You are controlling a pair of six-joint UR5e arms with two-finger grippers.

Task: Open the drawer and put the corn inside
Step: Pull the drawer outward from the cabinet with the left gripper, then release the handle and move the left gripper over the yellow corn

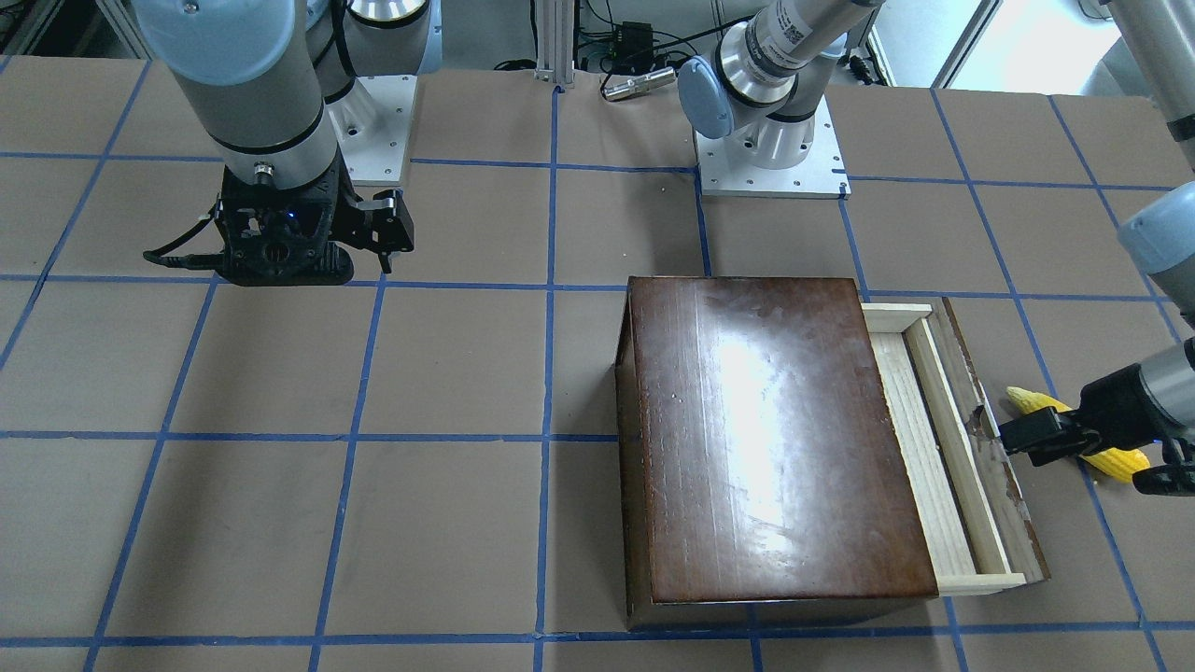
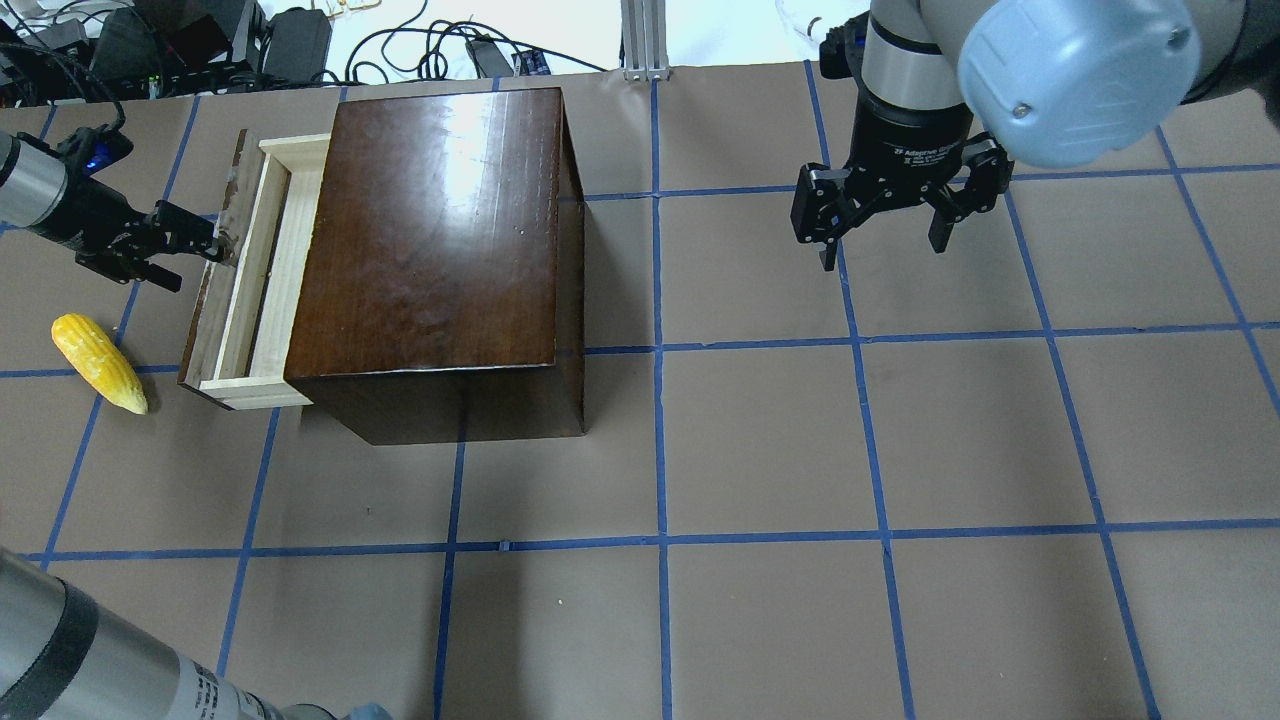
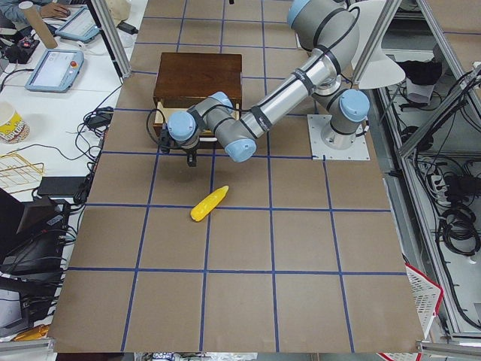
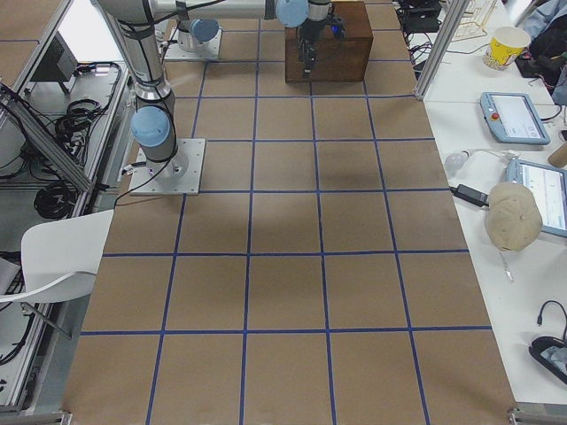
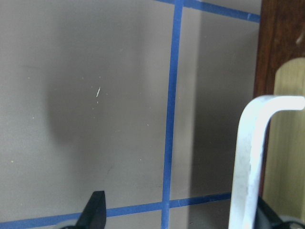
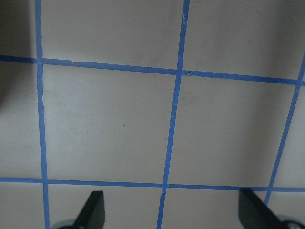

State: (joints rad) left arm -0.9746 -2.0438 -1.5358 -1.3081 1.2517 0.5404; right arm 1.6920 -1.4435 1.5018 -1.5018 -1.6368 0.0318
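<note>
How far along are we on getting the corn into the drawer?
Done: the drawer is pulled partly out. In hand: the left gripper, open, sits at its front panel. Left: the corn lies ungrasped on the table and must go inside. The right gripper hangs open.

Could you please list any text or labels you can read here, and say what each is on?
"Adaptive": white print above the right gripper; the rest of that line is blurred.
A sticker on the left arm: too small to read.
The box, drawer and corn: no writing.
</note>
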